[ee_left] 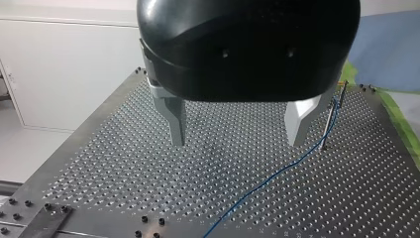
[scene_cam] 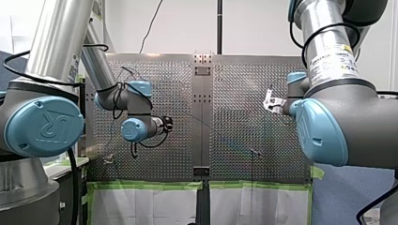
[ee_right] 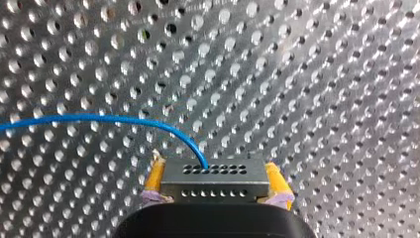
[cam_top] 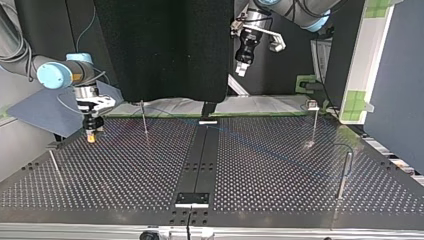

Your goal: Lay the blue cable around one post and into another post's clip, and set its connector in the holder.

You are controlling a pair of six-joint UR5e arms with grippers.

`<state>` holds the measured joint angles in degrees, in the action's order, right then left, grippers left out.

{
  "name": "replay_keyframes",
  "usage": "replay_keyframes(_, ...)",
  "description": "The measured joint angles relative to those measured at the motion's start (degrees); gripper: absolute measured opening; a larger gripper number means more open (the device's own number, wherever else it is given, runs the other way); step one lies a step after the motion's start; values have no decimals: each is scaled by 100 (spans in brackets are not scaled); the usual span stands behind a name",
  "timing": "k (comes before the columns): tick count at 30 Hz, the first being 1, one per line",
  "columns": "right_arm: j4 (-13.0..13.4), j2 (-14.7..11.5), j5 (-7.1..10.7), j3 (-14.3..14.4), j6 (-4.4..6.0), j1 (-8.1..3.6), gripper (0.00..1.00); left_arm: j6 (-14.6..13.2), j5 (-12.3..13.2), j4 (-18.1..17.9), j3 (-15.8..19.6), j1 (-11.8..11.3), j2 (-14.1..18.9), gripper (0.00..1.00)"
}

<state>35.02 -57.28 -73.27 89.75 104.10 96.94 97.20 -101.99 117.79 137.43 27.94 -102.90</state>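
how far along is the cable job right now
Done: my right gripper has the connector clamped between its yellow pads. In hand: the blue cable trails across the table up a post; whether it is clipped there I cannot tell. Left: the rest of the routing and seating the connector. Meanwhile my left gripper hangs open, empty.

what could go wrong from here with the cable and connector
1. My right gripper grips the connector only by its ends, between its yellow pads. A tug from the blue cable might twist it or pull it loose.
2. My left gripper hangs open and holds nothing, so the cable lies loose past a post and could snag there when pulled.
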Motion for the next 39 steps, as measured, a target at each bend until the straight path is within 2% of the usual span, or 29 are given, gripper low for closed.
replay_keyframes(4, -122, -5, -202, -29, -162, -33, 0, 7, 4, 2, 0, -18, -1, 100)
replay_keyframes(16, -692, -32, -510, -236, -723, 11, 0, 7, 7, -1, -1, -42, -2, 100)
replay_keyframes(19, -821, -85, -553, -247, -822, 12, 0, 8, 7, -1, -1, -47, 0, 100)
replay_keyframes(25, -1041, -248, -597, -249, -896, 19, 0, 10, 4, -1, -1, -49, 0, 100)
replay_keyframes(39, -1277, -564, -601, -251, -947, -5, 0, 9, 7, -1, -7, -75, 0, 100)
